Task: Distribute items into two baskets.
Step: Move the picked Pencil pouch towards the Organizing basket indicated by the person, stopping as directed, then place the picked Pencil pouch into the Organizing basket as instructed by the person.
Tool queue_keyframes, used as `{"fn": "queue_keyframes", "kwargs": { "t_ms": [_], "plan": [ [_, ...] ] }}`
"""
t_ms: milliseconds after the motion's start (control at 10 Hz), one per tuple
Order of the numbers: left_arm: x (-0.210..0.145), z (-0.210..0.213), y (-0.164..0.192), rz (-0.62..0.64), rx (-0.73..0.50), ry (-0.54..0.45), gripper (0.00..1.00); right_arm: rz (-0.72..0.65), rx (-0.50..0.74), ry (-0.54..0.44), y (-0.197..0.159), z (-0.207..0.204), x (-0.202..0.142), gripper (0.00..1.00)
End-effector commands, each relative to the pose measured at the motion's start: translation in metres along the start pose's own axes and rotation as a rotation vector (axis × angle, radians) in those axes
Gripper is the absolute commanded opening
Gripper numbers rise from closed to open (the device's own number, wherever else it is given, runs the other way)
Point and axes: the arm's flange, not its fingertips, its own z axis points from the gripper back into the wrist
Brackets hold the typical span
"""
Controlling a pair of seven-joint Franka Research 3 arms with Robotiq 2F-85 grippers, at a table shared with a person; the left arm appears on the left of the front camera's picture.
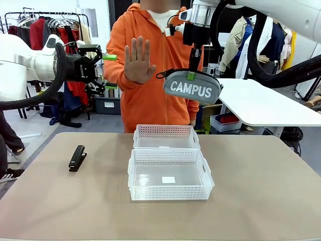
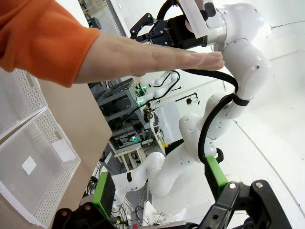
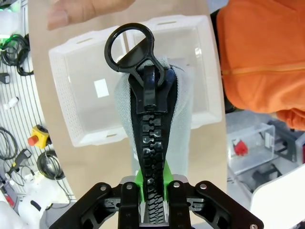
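Your right gripper (image 1: 190, 75) pinched the pouch (image 1: 193, 89) by its zip, high above the baskets (image 1: 169, 193), probably waiting on the person's raised palm (image 1: 139, 61). Your left gripper (image 1: 104, 70) gaped empty; stapler (image 1: 77, 158) lay on table (image 1: 256, 196).

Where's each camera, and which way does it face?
Front view: between the arms, facing the person's raised hand; open left gripper, right gripper holding the grey "CAMPUS" zip pouch.
Left wrist view: on that wrist, facing the hand past its green-padded fingers.
Right wrist view: on that wrist, looking down the pouch into the larger white lattice basket.
Shared: all show the hand and basket.
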Motion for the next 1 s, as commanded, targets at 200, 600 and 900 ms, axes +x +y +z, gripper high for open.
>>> {"fn": "queue_keyframes", "kwargs": {
  "t_ms": [200, 600, 900],
  "plan": [
    [-0.0007, 0.0011, -0.0025, -0.006, -0.002, 0.005, 1.00, 0.003, -0.007, 0.000, 0.0013, 0.0027, 0.0008, 0.00],
    [-0.0007, 0.0011, -0.0025, -0.006, -0.002, 0.005, 1.00, 0.003, -0.007, 0.000, 0.0013, 0.0027, 0.0008, 0.00],
    [-0.0007, 0.0011, -0.0025, -0.006, -0.002, 0.005, 1.00, 0.003, -0.007, 0.000, 0.0013, 0.0027, 0.0008, 0.00]
  ]
}}
